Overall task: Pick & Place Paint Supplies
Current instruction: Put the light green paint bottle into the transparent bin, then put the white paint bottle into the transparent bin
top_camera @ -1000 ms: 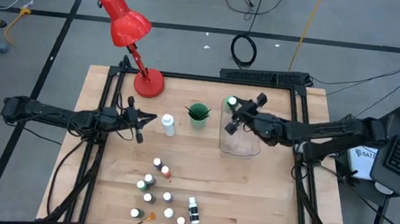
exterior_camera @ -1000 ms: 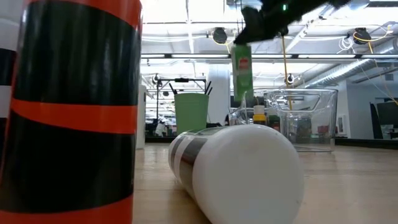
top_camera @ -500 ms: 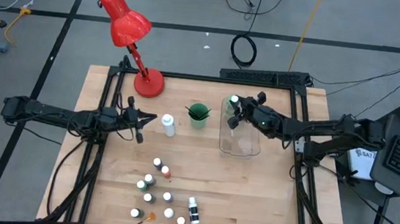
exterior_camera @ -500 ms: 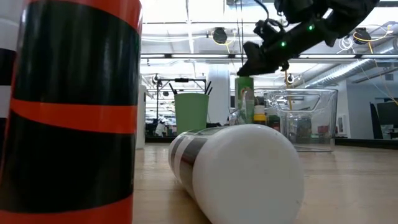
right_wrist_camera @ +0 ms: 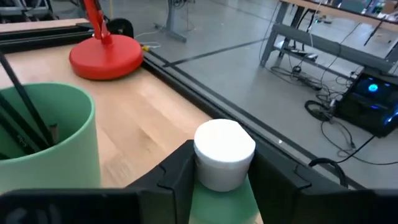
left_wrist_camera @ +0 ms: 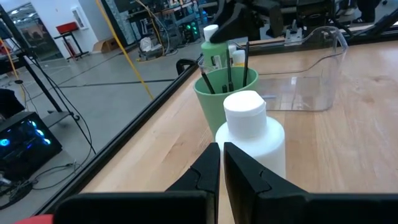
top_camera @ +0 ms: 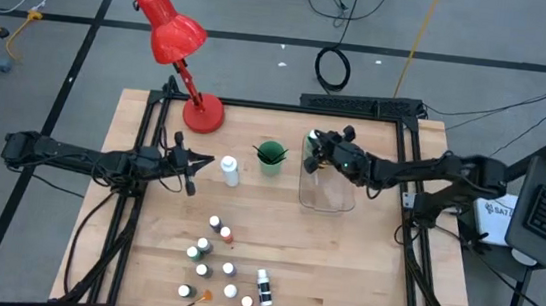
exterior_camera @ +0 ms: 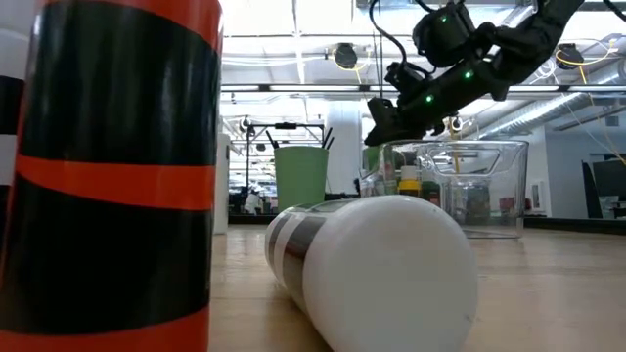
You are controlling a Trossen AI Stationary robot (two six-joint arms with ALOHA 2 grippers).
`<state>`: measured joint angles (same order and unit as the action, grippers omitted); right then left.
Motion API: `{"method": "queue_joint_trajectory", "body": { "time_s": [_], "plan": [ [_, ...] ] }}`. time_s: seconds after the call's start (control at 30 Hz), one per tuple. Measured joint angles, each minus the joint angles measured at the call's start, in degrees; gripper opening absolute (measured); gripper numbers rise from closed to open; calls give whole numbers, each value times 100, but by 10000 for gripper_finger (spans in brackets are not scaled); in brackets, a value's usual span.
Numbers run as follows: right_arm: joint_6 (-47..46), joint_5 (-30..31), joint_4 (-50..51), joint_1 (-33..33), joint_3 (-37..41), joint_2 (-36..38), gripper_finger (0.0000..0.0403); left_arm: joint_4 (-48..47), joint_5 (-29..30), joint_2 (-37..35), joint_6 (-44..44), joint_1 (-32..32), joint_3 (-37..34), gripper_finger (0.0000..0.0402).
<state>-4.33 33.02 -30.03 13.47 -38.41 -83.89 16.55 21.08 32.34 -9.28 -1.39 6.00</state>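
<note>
My right gripper is shut on a green bottle with a white cap at the far left corner of the clear bin. Whether the bottle is inside the bin wall I cannot tell. The green cup holding dark-handled brushes stands just left of it. My left gripper is shut and level, just short of an upright white bottle. Several tiny white-capped bottles stand near the table's near edge. My right gripper pinches the green bottle's shoulder, just below the white cap, between its two fingers. The fingers come nearly level from the table's right. The bottle stands upright in the hold. Its base is hidden behind the bin wall.
A red desk lamp has its base at the far left of the table. In the low view a black-and-orange banded bottle and a lying white bottle fill the foreground. Bare wood lies right of the tiny bottles.
My right gripper has sunk with the green bottle, which hung high above the bin and now reaches down beside the bin's far left corner. It has also shifted slightly toward the table's left and rolled a little. The bottle stays upright.
</note>
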Motion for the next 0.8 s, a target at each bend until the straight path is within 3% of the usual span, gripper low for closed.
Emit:
{"method": "queue_joint_trajectory", "body": {
  "time_s": [0.27,0.47,0.67,0.8],
  "plan": [
    [94,-11,-233,-31,11,-16,186,-2,-2,0,15,0,0,26],
    [147,-11,-493,-164,13,64,198,-2,-4,1,22,0,0,26],
    [796,-31,-1024,-474,-28,173,205,-2,-7,0,29,1,0,26],
    [1134,-515,-1404,-830,-165,321,212,5,-7,1,31,0,0,26]
  ]
}}
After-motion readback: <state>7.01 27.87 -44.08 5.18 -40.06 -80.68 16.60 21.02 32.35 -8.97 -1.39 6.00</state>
